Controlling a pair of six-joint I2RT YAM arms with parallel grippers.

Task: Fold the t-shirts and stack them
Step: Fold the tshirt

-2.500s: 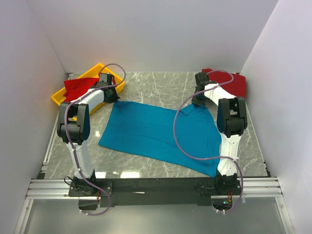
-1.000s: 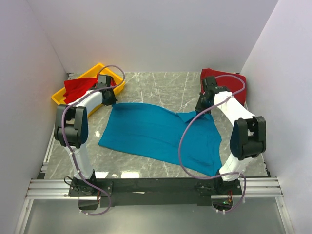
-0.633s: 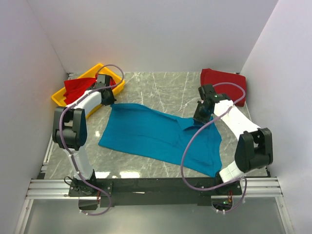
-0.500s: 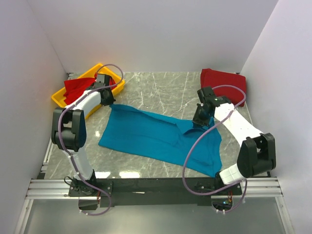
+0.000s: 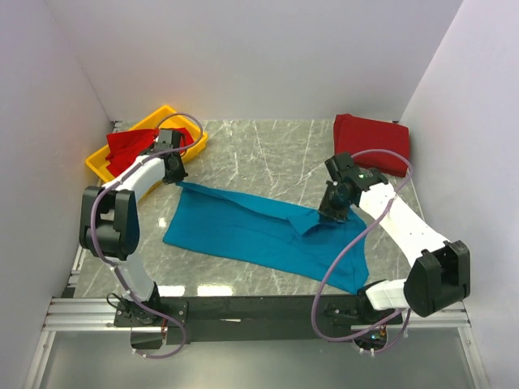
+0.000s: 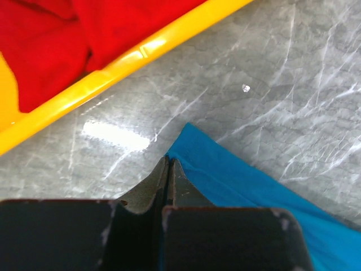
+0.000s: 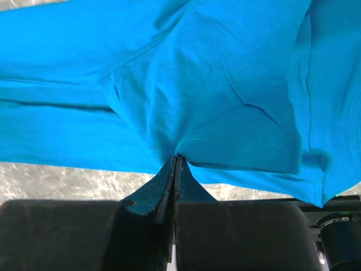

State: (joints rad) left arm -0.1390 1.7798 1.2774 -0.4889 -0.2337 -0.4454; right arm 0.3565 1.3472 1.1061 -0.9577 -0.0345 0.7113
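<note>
The teal-blue t-shirt (image 5: 259,231) lies spread across the marble table, its far edge folded over toward the near side. My left gripper (image 5: 173,180) is shut on the shirt's far left corner (image 6: 194,152), just beside the yellow tray. My right gripper (image 5: 329,212) is shut on the hem of the shirt (image 7: 225,138) at its far right and holds that part lifted over the lower layer. A red t-shirt (image 5: 132,144) lies crumpled in the tray, seen close in the left wrist view (image 6: 51,39). Another red t-shirt (image 5: 371,139) lies folded at the far right corner.
The yellow tray (image 5: 180,115) stands at the far left against the wall, its rim (image 6: 130,59) close to my left gripper. White walls enclose the table on three sides. Bare marble (image 5: 268,154) shows beyond the shirt.
Both grippers have moved toward the near side with the shirt's far edge, the right one much further. The far edge now folds over the lower layer.
</note>
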